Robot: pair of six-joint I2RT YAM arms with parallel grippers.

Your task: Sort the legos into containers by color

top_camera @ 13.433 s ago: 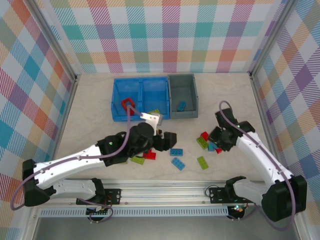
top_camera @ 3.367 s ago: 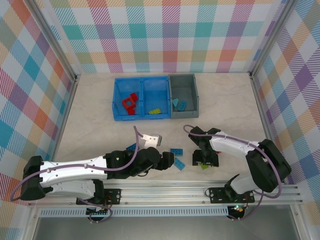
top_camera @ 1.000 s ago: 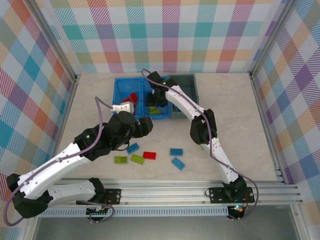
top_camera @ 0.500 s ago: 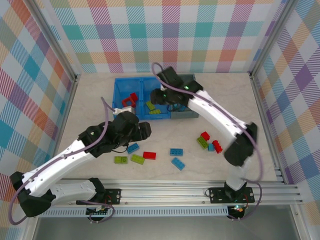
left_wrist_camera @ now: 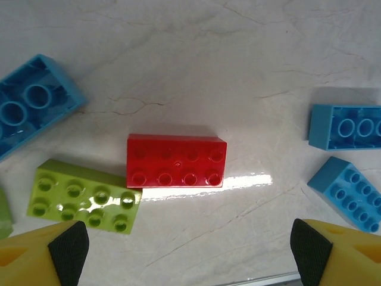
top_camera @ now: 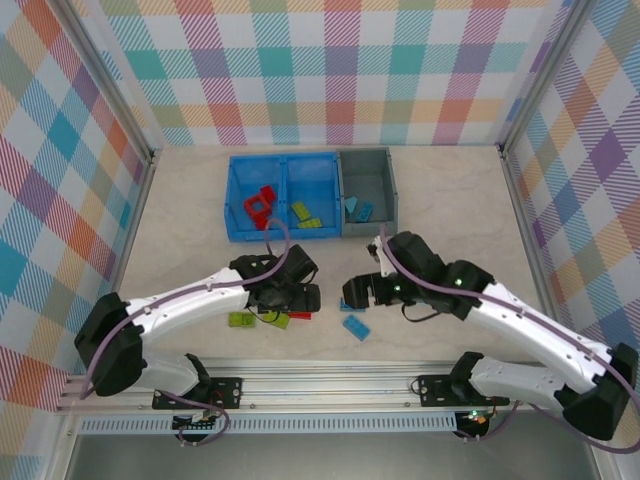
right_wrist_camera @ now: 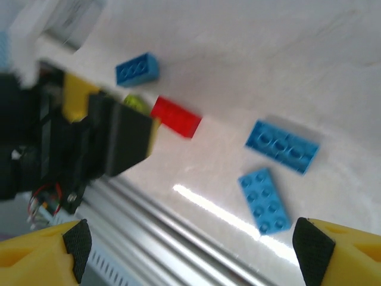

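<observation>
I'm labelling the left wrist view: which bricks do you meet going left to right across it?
From the left: large blue brick → lime green brick → red brick → blue brick by the right edge.

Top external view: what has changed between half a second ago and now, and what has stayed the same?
The right gripper has drawn back from the blue bin toward the near edge and now hangs open above two blue bricks. The left gripper has moved nearer too and hangs open above the red brick. Nothing was taken or let go. The green brick beside it and the bin's contents stayed put.
</observation>
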